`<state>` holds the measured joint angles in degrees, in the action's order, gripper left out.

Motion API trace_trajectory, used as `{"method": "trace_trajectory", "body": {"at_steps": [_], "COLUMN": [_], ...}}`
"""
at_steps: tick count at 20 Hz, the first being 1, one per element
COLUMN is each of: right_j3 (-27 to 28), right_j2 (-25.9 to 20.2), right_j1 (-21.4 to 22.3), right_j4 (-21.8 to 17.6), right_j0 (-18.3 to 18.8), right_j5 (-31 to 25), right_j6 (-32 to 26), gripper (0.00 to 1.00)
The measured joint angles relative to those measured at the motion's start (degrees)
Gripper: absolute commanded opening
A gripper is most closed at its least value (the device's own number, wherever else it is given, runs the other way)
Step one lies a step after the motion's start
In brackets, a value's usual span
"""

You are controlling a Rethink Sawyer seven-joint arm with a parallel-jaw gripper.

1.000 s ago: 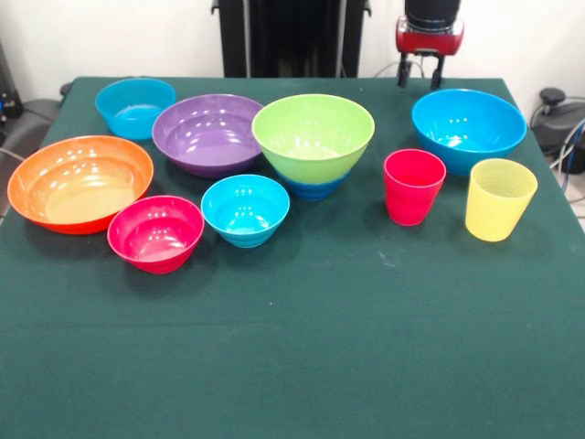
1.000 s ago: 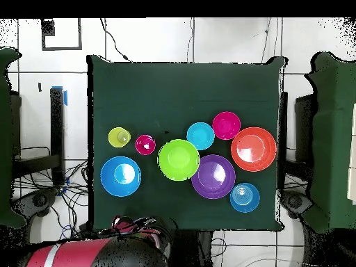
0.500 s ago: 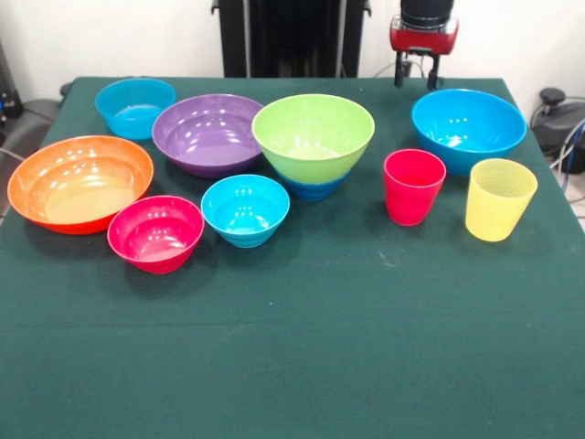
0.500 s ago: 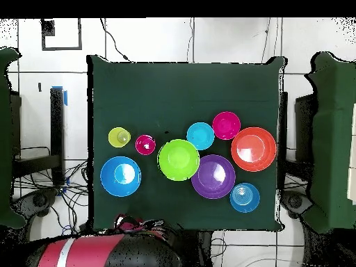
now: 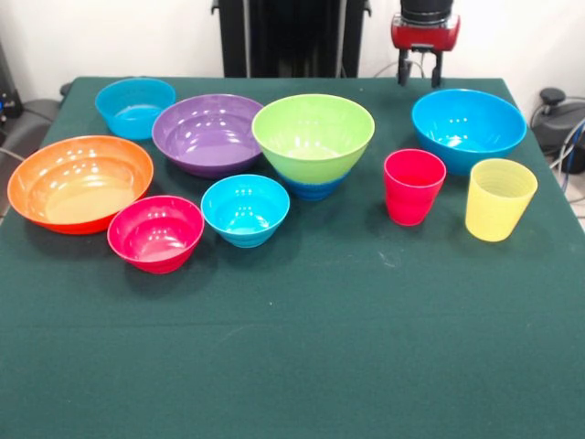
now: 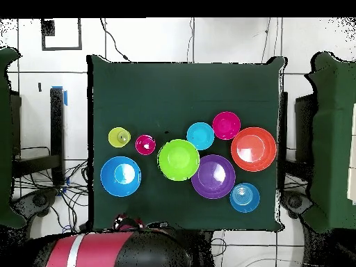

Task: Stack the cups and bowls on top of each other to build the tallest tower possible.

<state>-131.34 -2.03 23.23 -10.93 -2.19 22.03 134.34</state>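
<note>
The lime green bowl (image 5: 313, 135) sits on a small dark blue bowl (image 5: 313, 190) at mid-table, also in the overhead view (image 6: 179, 159). The bright blue bowl (image 5: 468, 128), red-pink cup (image 5: 413, 187) and yellow cup (image 5: 499, 199) stand apart to the right. The purple (image 5: 208, 133), orange (image 5: 80, 181), pink-red (image 5: 155, 232), cyan (image 5: 245, 209) and light blue (image 5: 135, 107) bowls stand singly on the left. My gripper (image 5: 420, 73) hangs open and empty at the table's far edge, behind the bright blue bowl.
The green table cloth (image 5: 302, 347) runs bare from the bowls to the near edge. The arm's red and black body (image 6: 104, 250) lies along the bottom of the overhead view. Cables and equipment (image 5: 558, 114) lie off the table's right side.
My gripper has risen slightly at the far edge, and the arm's body has shifted right in the overhead view. No bowl or cup has moved.
</note>
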Motion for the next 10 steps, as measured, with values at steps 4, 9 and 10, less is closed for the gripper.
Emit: {"method": "trace_trajectory", "body": {"at_steps": [4, 9, 10], "right_j3": [-0.8, -2.1, -2.3], "right_j2": [-0.8, -2.6, -2.9], "right_j1": [0.4, 1.9, 2.2], "right_j4": [0.3, 1.0, 1.3], "right_j0": [0.3, 1.1, 1.3], "right_j5": [0.3, 0.3, 0.3], "right_j6": [0.4, 1.4, 1.6], "gripper": [1.00, 1.00, 1.00]}}
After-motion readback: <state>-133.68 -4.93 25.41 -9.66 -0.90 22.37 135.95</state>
